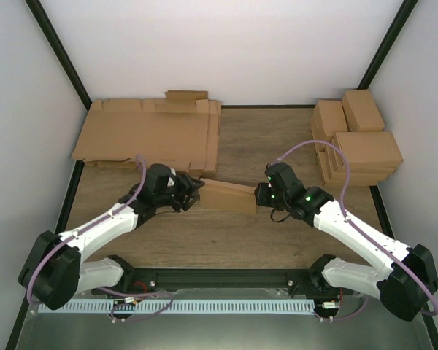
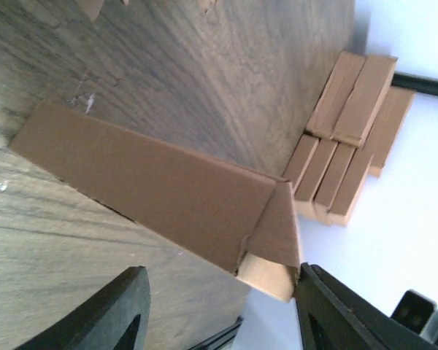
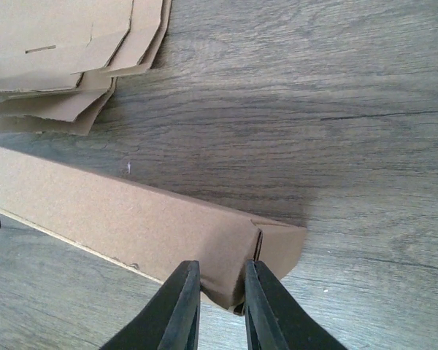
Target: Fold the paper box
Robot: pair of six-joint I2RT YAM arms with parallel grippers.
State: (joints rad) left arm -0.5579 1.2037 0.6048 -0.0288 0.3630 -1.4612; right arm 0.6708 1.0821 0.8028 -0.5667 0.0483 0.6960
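The right gripper [image 3: 223, 292] is slightly open at one end of the box [image 3: 131, 219]. The left gripper [image 2: 223, 273] gapes wide astride the other end. The box lies mid-table [image 1: 277, 138] on dark wood grain. Flat sheets [image 1: 146, 135] are piled far left and closed boxes [image 1: 358, 142] far right, with white walls [image 1: 226, 44] around.

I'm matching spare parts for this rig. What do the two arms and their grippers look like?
Both arms, left arm and right arm, have white links with bulky black joints, each trailed by a purple cable. Green lights glow on the right wrist. The left gripper and right gripper have two tapered black fingers.
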